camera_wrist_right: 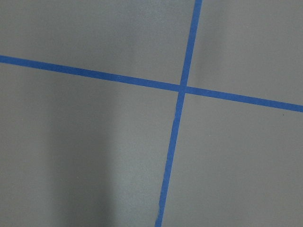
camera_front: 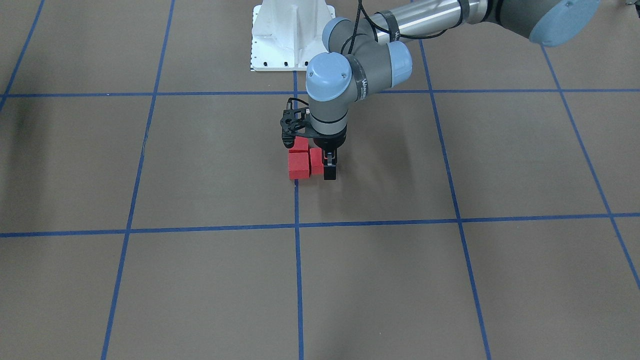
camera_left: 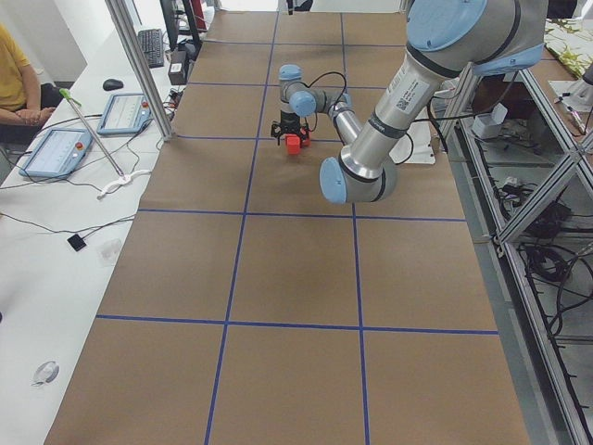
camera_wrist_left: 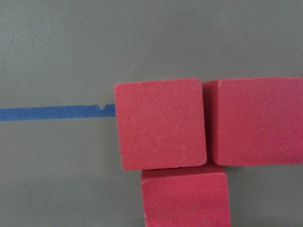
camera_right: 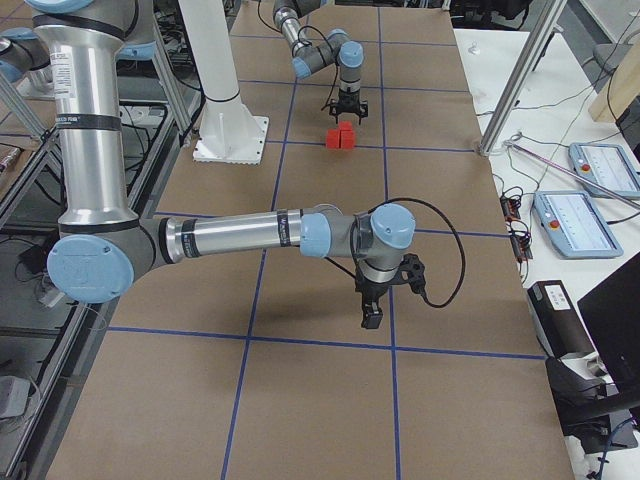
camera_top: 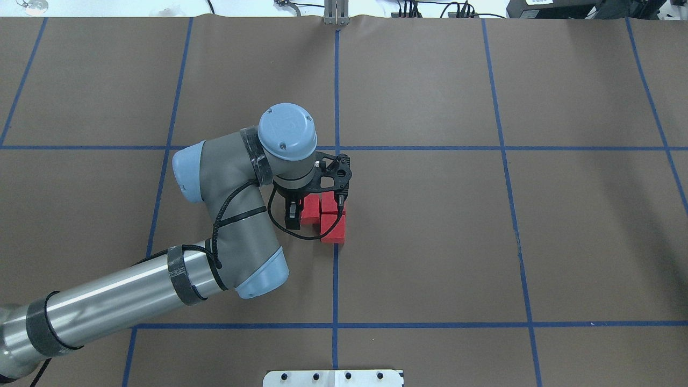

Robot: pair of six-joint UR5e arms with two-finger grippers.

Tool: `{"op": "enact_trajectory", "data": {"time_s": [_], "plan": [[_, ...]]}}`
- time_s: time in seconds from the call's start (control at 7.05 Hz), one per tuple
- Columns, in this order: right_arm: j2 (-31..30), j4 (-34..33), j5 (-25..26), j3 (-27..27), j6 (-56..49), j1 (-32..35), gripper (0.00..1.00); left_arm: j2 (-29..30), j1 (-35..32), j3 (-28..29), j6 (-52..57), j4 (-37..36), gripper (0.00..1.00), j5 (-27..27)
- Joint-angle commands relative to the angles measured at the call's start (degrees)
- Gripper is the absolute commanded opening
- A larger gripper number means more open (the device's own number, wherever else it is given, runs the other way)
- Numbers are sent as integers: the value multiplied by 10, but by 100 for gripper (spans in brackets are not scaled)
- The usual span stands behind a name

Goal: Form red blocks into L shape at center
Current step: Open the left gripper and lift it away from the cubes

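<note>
Left pincer [camera_top: 292, 215]: low, just left of the blocks; wide open.
Blocks [camera_top: 332, 228]: three, touching in an L on the worktop's [camera_top: 430, 242] middle blue line [camera_top: 335, 279].
Right pincer [camera_right: 372, 312]: well apart; opening cannot be told.

three red blocks [camera_top: 328, 217] touching in L, on blue tape line [camera_top: 335, 279]

Three blocks [camera_top: 328, 216] touching in an L, sitting on the centre tape line [camera_top: 335, 279] mid-worktop [camera_top: 484, 242]. My left tool [camera_top: 306, 207] hangs directly over them; my right tool [camera_right: 372, 318] well apart.
</note>
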State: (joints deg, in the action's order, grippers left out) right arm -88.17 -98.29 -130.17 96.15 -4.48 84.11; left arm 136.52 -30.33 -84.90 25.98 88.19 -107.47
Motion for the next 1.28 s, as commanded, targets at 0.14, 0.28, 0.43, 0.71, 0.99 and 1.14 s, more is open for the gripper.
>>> {"op": "enact_trajectory", "data": {"time_s": [0.14,0.28,0.43,0.71,0.99,1.14], "plan": [[0,0,0,0,0,0,99,-4,-22,-52,1,-13,100,-3],[0,0,0,0,0,0,99,-9,-46,-58,-6,-16,100,-5],[-1,0,0,0,0,0,99,-29,-80,-59,-18,-21,100,-10],[-1,0,0,-4,0,0,99,-126,-153,-106,-173,-12,100,-36],[-2,0,0,-6,0,1,99,-253,-223,-192,-331,-9,100,-92],[-2,-1,0,-8,-1,0,99,-305,-275,-194,-328,-9,100,-125]]}}
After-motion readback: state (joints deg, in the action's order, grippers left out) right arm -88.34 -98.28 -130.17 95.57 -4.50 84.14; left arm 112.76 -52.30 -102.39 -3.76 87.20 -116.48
